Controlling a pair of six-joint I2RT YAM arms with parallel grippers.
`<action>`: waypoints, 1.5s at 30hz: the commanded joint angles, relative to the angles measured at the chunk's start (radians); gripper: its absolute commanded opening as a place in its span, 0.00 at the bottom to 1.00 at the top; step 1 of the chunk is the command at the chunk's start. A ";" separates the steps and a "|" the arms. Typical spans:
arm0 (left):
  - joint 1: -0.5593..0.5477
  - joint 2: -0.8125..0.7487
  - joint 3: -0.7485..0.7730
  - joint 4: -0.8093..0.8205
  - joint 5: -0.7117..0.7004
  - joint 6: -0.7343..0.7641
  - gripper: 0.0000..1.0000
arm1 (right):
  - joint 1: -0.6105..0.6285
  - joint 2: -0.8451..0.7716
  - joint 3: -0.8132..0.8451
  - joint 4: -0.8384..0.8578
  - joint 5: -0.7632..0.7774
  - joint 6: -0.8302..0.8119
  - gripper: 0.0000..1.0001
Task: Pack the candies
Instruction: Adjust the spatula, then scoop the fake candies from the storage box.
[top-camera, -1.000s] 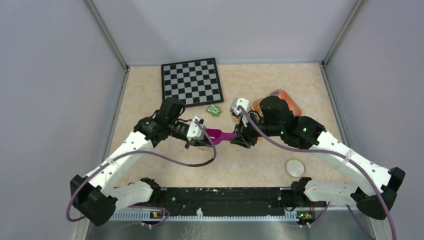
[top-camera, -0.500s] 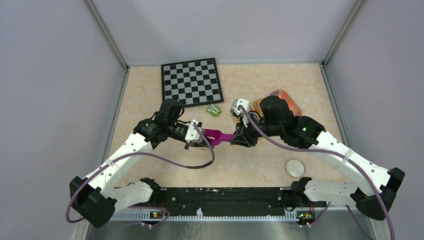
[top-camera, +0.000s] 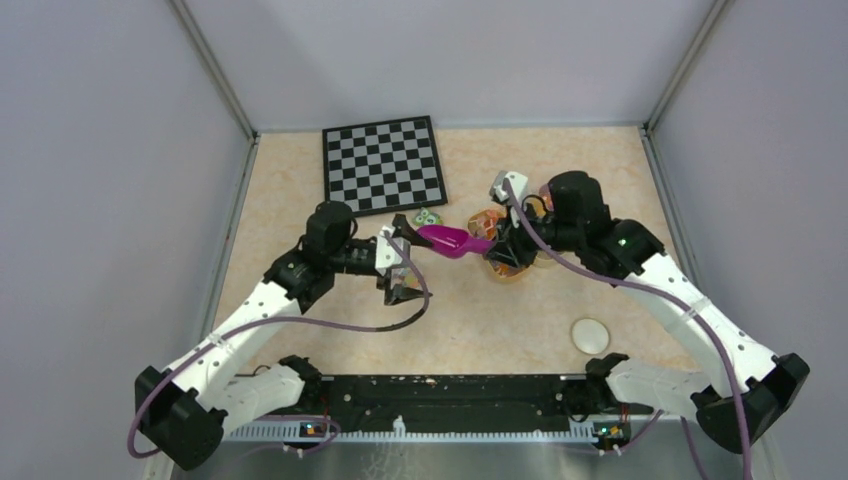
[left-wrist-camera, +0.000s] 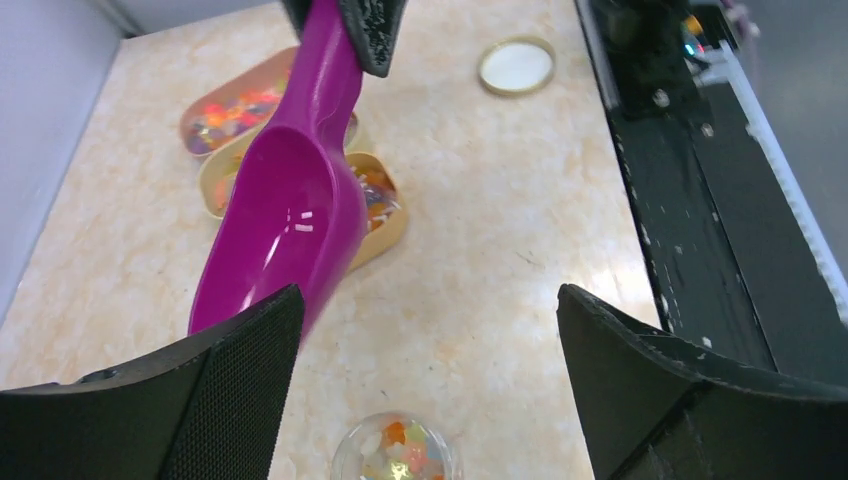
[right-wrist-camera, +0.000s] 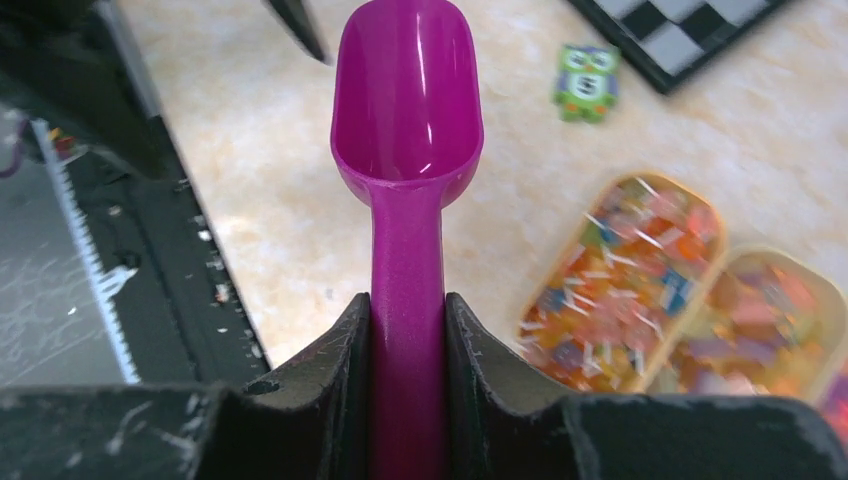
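The candies lie in shallow tan trays, as a mix of orange, red, yellow and blue pieces. More candies fill a small clear jar standing on the table right below my left gripper. That gripper is wide open and holds nothing. My right gripper is shut on the handle of a magenta scoop. The scoop's bowl is empty and hangs above the table, pointing toward the left gripper.
A green block with eyes sits near a checkerboard at the back. A round lid lies near the front right. The black base rail runs along the near edge.
My left gripper has opened and moved slightly toward the back. The right gripper has carried the scoop right and back, toward the trays.
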 joint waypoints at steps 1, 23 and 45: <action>-0.002 0.009 -0.017 0.305 -0.119 -0.322 0.99 | -0.131 0.001 0.104 -0.033 0.109 -0.073 0.00; -0.004 0.870 0.586 0.687 -0.436 -1.186 0.86 | -0.608 0.205 0.163 -0.276 0.506 -0.357 0.00; -0.010 1.669 1.354 0.967 -0.407 -1.805 0.56 | -0.632 0.266 -0.002 -0.051 0.467 -0.638 0.00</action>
